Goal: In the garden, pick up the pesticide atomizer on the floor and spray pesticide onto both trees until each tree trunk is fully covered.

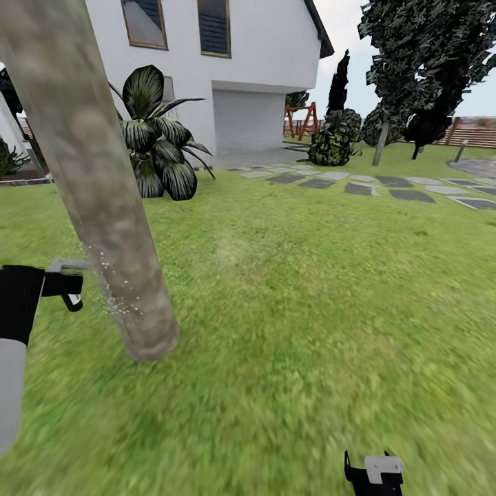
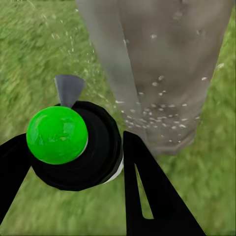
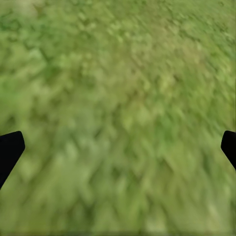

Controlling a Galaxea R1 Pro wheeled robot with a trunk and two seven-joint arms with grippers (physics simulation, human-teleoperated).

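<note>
Left gripper [image 2: 73, 172] clamped on the pesticide atomizer [image 2: 73, 145], nozzle aimed at the near tree trunk [image 1: 96, 179]; white droplets fleck its lower bark. Risk, as I judge it: the spray lands low on one face only, so the upper bark and far side may stay dry unless the nozzle sweeps and circles.

Right of the trunk: blurry lawn [image 1: 289, 289], a palm-like plant [image 1: 155, 134], white house [image 1: 255, 62], stepping stones [image 1: 386, 184], second tree [image 1: 420, 62] well apart. Right gripper [image 3: 118, 147] spread wide, empty, over grass.
</note>
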